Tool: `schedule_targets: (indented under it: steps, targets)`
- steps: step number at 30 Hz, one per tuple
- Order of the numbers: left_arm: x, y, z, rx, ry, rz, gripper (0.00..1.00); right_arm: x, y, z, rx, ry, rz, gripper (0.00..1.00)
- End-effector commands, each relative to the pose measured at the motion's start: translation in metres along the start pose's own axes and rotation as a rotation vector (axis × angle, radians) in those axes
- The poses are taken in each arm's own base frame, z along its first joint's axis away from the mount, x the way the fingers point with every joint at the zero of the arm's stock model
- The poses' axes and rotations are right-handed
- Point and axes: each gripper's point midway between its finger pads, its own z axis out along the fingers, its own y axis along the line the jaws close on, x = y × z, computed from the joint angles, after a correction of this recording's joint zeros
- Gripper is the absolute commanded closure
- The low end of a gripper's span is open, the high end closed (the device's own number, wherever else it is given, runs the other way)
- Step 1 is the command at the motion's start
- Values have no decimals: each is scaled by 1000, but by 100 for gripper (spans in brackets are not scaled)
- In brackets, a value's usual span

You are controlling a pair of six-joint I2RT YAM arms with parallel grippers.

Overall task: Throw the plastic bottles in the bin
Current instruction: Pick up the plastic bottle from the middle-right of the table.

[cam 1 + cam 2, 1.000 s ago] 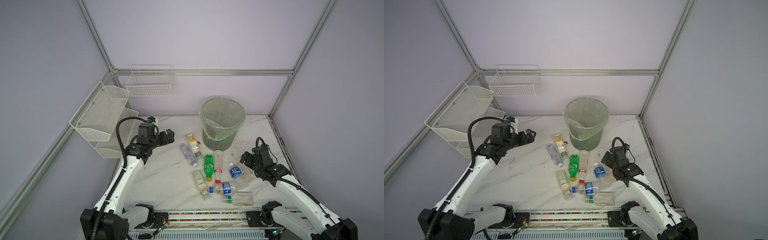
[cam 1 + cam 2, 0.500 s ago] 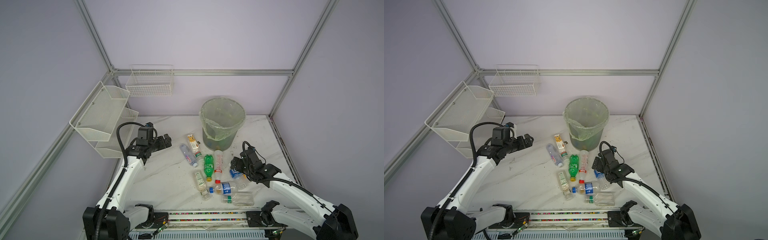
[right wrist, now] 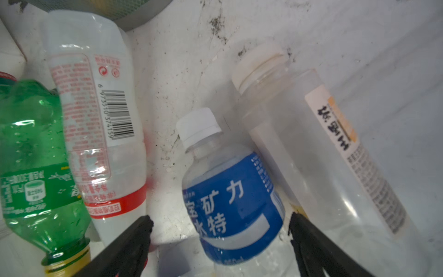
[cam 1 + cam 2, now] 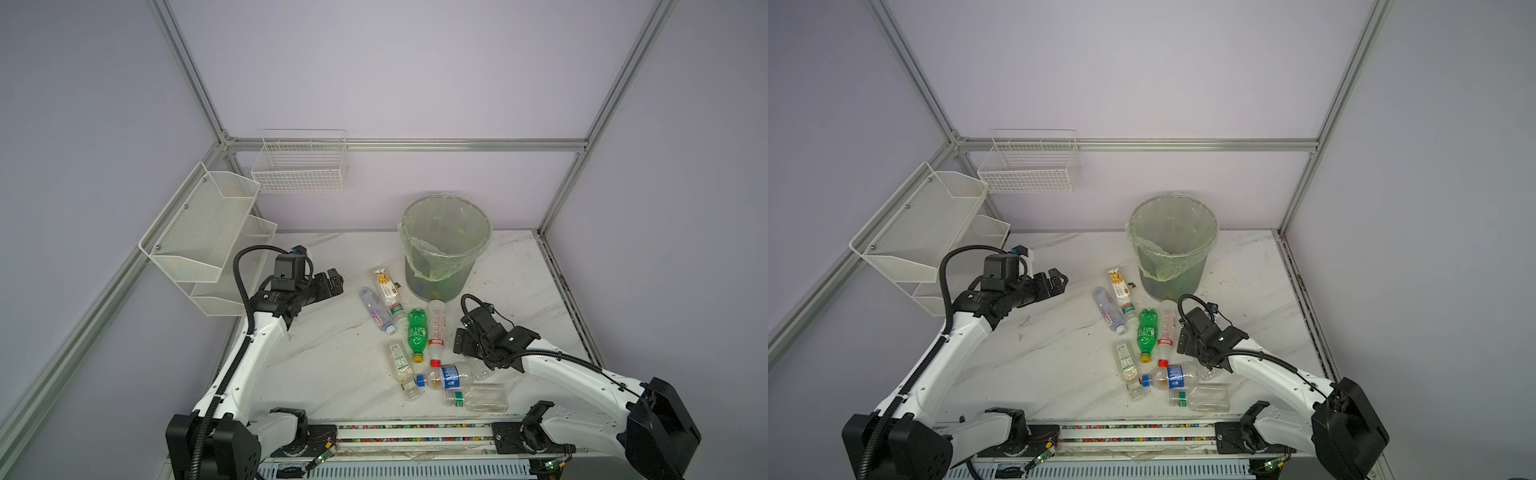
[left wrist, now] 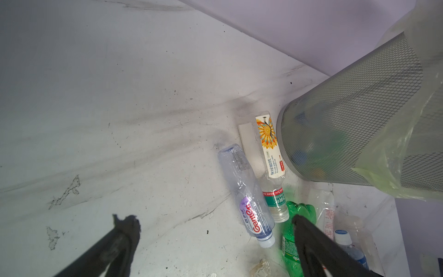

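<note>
**Tabletop** (image 4: 324, 374): white marbled slab filling the lower half of both top views. It carries everything listed below.

**Bin** (image 4: 457, 286): stands upright, right of centre in a top view. It is bag-lined, and some coloured items show dimly through its wall.

**Left gripper** (image 4: 332, 283): left of centre, jaws wide apart and empty, over bare tabletop and apart from the bottles.

**Right gripper** (image 3: 220, 220): lower middle of the right wrist view, jaws spread astride the blue-labelled bottle and not yet pressing it.

**Plastic bottles** (image 4: 417, 332): a loose cluster lying flat below the bin, lower centre of the frame.

**Blue-labelled bottle** (image 3: 230, 199): white cap, centre of the wrist view, the piece to be gripped.

**Clear cream-capped bottle** (image 3: 311, 148): lies right against it, at the frame's right.

**Handling note (judgement):**
- Close across the label band, centred.
- The jaw at the frame's right sits in the narrow seam beside the clear neighbour, so keep it inside that seam or both bottles get pinched.
- Thin plastic probably buckles, so squeeze gently.
- Lift straight up before swinging towards the bin, clearing its rim.
</note>
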Motion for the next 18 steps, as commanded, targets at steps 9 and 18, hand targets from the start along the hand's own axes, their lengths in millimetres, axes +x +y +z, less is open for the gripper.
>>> schedule_targets:
  steps: [9,18]
  targets:
    - [9,2,6,24,31,-18,0,-5,1,13,71,-10,-3,9]
    - [10,2,5,28,33,-21,0,-9,3,21,85,-20,-21,20]
